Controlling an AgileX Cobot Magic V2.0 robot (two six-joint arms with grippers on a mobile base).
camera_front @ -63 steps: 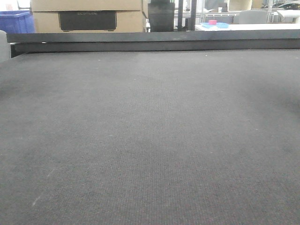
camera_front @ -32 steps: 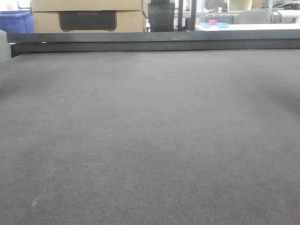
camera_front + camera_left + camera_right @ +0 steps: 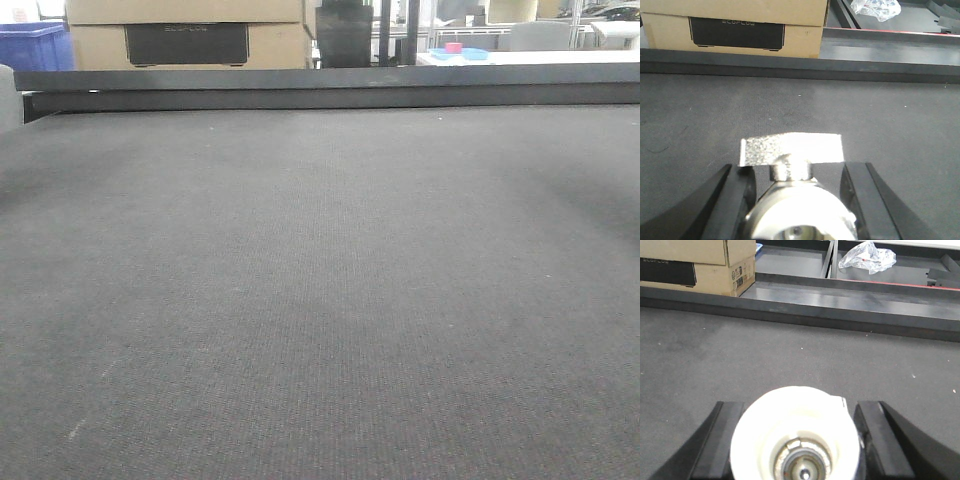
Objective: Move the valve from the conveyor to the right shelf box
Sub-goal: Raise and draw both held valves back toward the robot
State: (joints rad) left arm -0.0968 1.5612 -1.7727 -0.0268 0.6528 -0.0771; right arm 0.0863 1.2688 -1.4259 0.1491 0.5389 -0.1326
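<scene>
Steel valve [image 3: 800, 212] clamped in L gripper [image 3: 799, 167]; R gripper [image 3: 801, 406] clamps white valve [image 3: 790, 425]; conveyor [image 3: 320, 300] beneath.

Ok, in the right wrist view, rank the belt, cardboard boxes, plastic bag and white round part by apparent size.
1. Conveyor belt, largest.
2. White round part, inflated by sitting right at the camera.
3. Cardboard boxes, cut off by the frame edge.
4. Plastic bag, smallest.

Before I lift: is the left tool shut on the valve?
Apparently shut: left tool, fingers flanking the valve with no visible gap; true contact cannot be confirmed.
</scene>
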